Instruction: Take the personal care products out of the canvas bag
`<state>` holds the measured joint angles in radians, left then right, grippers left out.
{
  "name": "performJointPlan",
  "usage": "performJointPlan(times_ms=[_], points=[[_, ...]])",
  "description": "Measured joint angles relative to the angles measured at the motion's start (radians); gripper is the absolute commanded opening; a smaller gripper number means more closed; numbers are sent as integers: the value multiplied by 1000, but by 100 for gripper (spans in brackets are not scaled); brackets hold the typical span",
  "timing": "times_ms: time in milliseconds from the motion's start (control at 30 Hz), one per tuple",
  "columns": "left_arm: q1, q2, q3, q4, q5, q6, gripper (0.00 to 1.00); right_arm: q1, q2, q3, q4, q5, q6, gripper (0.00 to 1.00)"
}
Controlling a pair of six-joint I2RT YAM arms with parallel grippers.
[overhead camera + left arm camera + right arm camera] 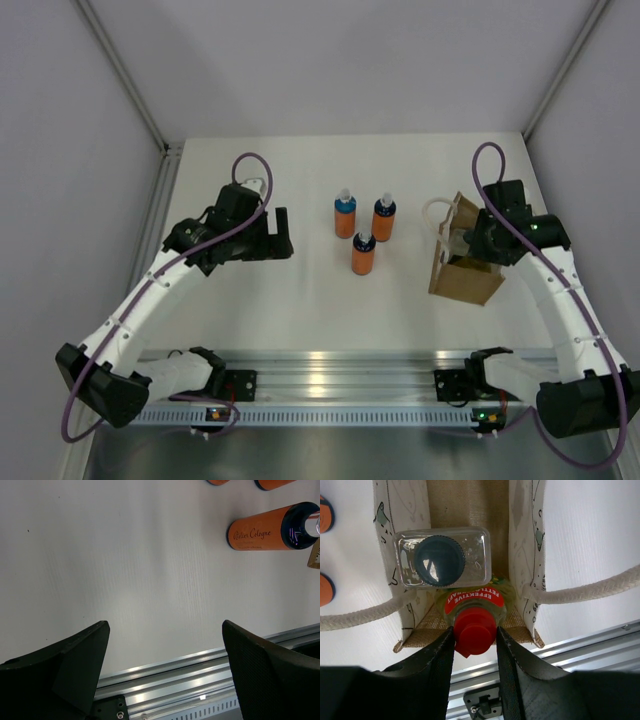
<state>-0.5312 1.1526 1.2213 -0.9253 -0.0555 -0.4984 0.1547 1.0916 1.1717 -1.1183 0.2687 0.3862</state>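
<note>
Left gripper: wide open, empty, well apart from the canvas bag. Three orange bottles stand between them. Right gripper: closed on the red cap of the yellow bottle, which stands upright inside the bag. Extraction probably requires a straight lift along the bottle's axis.

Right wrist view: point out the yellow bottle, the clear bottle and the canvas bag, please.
yellow bottle (475,631): right wrist view, on its red cap.
clear bottle (439,560): right wrist view, on its dark cap.
canvas bag (520,535): right wrist view, on its patterned lining wall.
</note>
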Motion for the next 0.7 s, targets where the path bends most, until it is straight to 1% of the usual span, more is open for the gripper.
performJointPlan(times_ms=[233, 333, 367, 533, 700], points=[[0, 15, 0, 0, 6, 0, 98, -1, 13, 0, 4, 0, -1, 40], [0, 18, 1, 0, 7, 0, 98, -1, 16, 0, 6, 0, -4, 39], [0, 18, 1, 0, 7, 0, 98, -1, 16, 0, 7, 1, -7, 38], [0, 19, 2, 0, 11, 0, 98, -1, 16, 1, 12, 1, -13, 37], [0, 26, 2, 0, 11, 0, 99, -1, 16, 3, 13, 1, -21, 30]])
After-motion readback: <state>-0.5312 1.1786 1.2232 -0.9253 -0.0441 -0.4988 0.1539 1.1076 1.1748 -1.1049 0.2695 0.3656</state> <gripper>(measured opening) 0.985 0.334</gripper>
